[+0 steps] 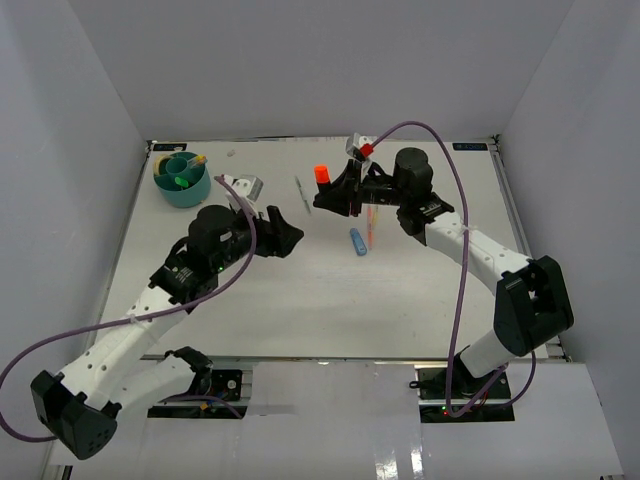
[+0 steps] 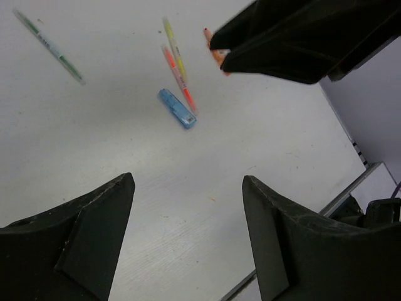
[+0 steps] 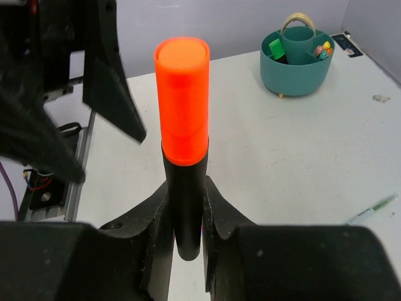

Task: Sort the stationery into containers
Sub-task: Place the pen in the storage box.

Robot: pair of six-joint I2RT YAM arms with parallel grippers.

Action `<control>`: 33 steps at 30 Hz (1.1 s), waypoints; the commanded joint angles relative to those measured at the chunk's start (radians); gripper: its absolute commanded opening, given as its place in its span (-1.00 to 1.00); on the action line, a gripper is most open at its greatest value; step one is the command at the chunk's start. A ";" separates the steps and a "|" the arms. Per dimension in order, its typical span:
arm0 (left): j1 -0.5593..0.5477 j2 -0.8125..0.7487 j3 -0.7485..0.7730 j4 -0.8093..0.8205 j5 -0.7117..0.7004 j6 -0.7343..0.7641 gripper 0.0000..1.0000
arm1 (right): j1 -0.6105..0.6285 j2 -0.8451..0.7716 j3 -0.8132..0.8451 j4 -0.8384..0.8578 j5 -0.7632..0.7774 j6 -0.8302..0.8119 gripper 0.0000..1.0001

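Right fingers [image 3: 220, 219] pinch the orange-black highlighter [image 3: 182, 106] by its black barrel, upright, orange cap up, held off the bench [image 1: 300, 290]. Left fingers [image 2: 94, 219] spread wide, nothing between them, over bare bench. Blue highlighter [image 2: 177, 108] lies mid-bench just beside yellow pen [image 2: 174, 50] and pink pen [image 2: 182, 84]; green pen [image 2: 50, 47] apart. Teal organiser [image 1: 183, 185] sits in the far-left corner: green highlighter [image 3: 276, 47], tan ring [image 3: 297, 19], pen tips [image 3: 324, 49] inside.

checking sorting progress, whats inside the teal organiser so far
In the teal organiser: green highlighter in one compartment, pen ends in another, tan ring at the centre cup. Its walls hide anything lower.
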 commanded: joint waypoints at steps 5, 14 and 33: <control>0.205 -0.011 -0.014 0.225 0.435 0.071 0.60 | 0.000 -0.051 -0.019 -0.101 -0.063 -0.001 -0.85; 0.222 0.118 0.077 0.359 0.635 0.067 0.57 | 0.000 -0.050 -0.027 -0.180 -0.108 -0.004 -0.85; 0.225 0.251 0.158 0.434 0.656 0.050 0.41 | 0.001 -0.024 -0.015 -0.184 -0.178 0.016 -0.85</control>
